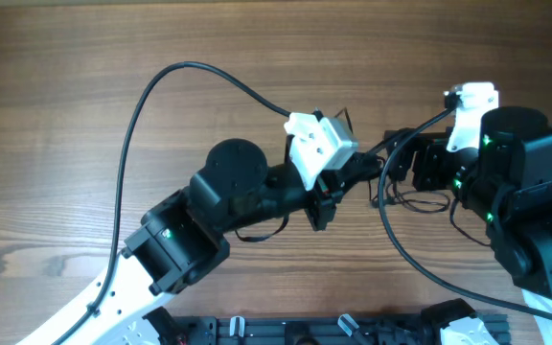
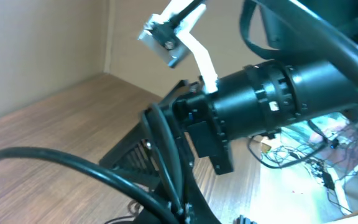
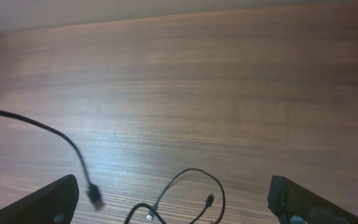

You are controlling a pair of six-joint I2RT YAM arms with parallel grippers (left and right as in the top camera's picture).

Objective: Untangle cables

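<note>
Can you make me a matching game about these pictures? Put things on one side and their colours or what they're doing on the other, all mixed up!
Things:
1. table
2. thin cables
3. right fingers
4. camera mount on the left arm

Clues:
A. white
B. spread wide apart
C. brown wood
D. black, lying in loops

Pairs: 1-C, 2-D, 3-B, 4-A
</note>
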